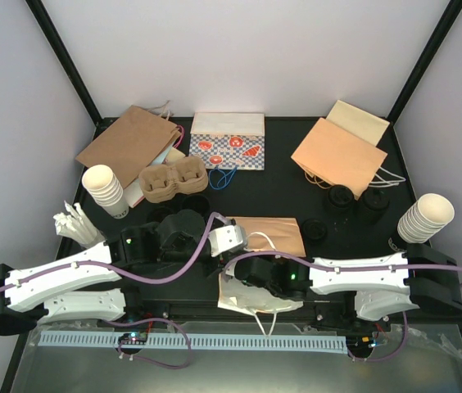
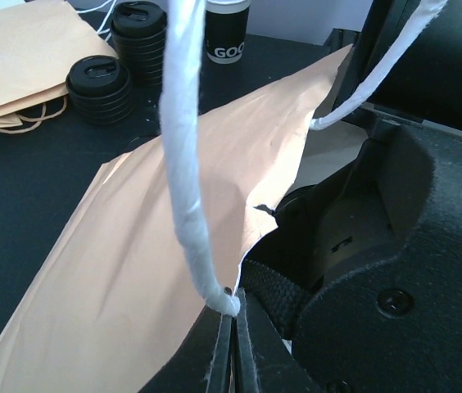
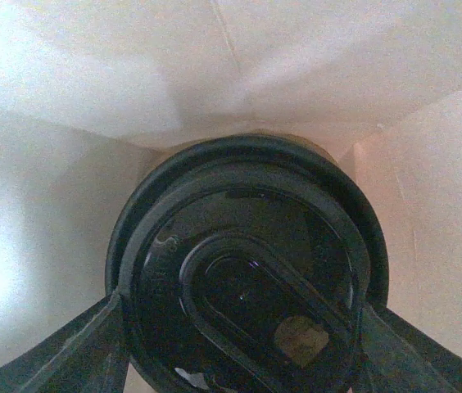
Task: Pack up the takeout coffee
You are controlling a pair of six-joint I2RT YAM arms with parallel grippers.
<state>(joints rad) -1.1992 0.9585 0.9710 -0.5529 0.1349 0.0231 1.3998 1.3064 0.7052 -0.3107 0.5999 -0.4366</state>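
Observation:
A kraft paper bag point(image 1: 274, 232) stands upright at the table's near middle, and its white-lined mouth point(image 1: 243, 300) opens upward. My left gripper point(image 2: 231, 309) is shut on the bag's white twisted handle point(image 2: 183, 164) and holds it up. My right gripper point(image 3: 243, 364) reaches inside the bag, its fingers point(image 3: 75, 352) closed on either side of a takeout coffee cup with a black lid point(image 3: 247, 270). In the top view the bag hides that cup. Stacks of black cup lids stand right of the bag.
Stacks of cream paper cups stand at the left point(image 1: 104, 190) and at the right point(image 1: 425, 219). At the back lie a brown bag point(image 1: 129, 143), a checkered bag point(image 1: 227, 143), orange bags point(image 1: 341, 151) and pulp carriers point(image 1: 174, 180). White packets point(image 1: 75, 223) lie at the left.

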